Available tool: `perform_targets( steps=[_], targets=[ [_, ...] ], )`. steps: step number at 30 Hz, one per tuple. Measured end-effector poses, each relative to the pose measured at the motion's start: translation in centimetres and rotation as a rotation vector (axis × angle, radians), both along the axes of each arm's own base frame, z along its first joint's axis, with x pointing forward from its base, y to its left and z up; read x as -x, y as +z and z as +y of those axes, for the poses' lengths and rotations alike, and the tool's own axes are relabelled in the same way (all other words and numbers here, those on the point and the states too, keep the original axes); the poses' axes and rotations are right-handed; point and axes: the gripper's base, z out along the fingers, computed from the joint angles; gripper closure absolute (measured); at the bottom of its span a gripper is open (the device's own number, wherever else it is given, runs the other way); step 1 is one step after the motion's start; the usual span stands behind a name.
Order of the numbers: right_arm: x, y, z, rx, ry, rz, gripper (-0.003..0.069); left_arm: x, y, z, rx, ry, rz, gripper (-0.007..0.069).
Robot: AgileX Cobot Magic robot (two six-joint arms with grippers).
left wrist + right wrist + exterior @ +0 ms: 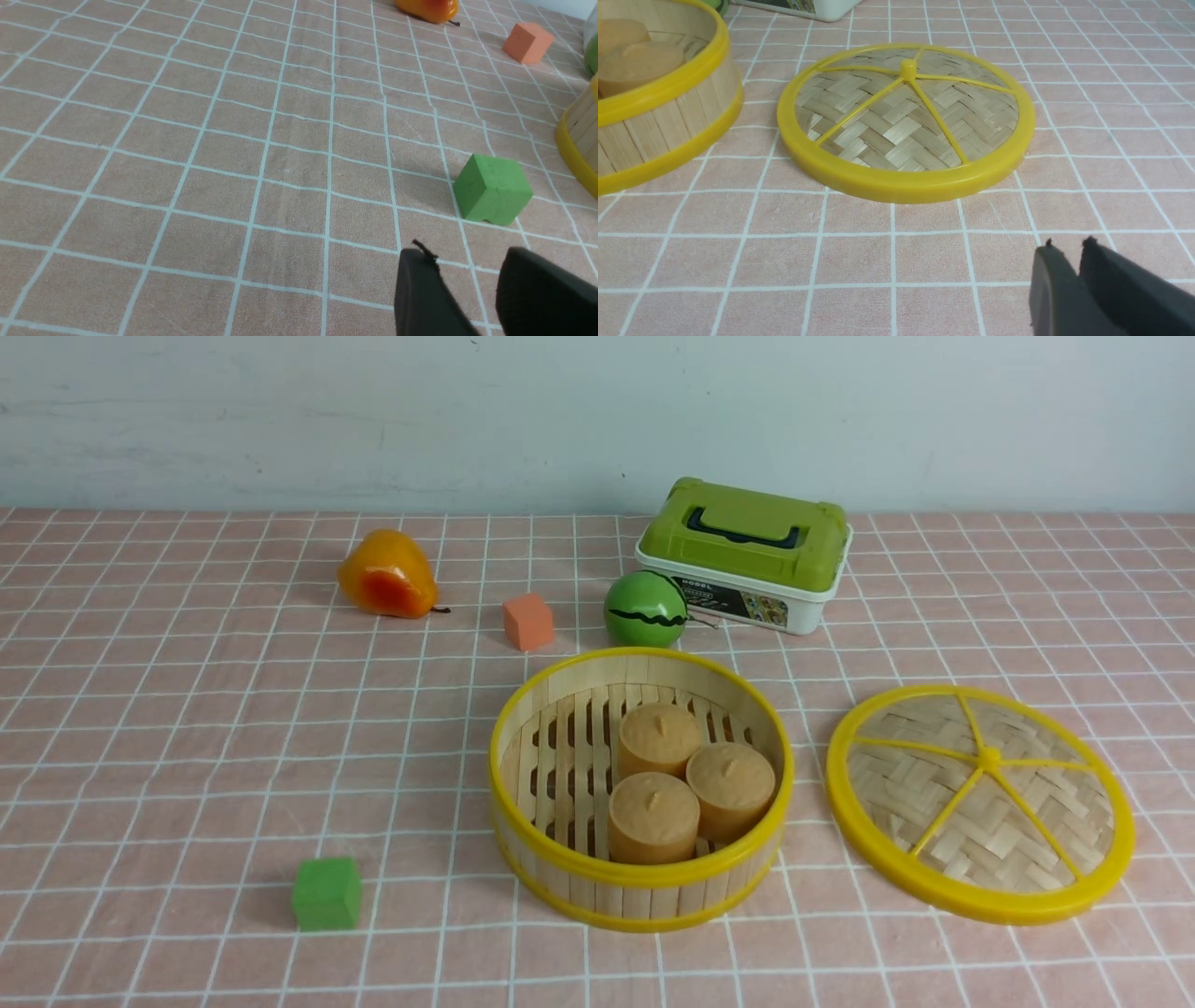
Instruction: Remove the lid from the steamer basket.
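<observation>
The lid [980,803] lies flat on the cloth just right of the steamer basket [635,887], clear of it and knob up. The basket stands uncovered with three tan buns [691,784] inside. Neither arm shows in the front view. In the right wrist view the lid [906,116] rests a short way beyond my right gripper [1066,245], whose fingertips stand a narrow gap apart with nothing between them; the basket [658,121] is beside it. My left gripper [467,254] hovers open and empty over bare cloth, with the basket's rim [579,135] at the frame edge.
A green cube [326,893] sits left of the basket, close to my left gripper [493,189]. Behind the basket are an orange cube [527,621], a green ball [644,609], a white box with a green lid [747,551] and an orange pear [386,574].
</observation>
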Motion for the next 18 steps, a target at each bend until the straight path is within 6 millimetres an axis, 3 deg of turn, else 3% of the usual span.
perform_targets(
  steps=[18],
  targets=[
    [0.00,0.01,0.00,0.000,0.000,-0.001,0.0576,0.00,0.00,0.00,0.000,0.000,0.000,0.0385]
  ],
)
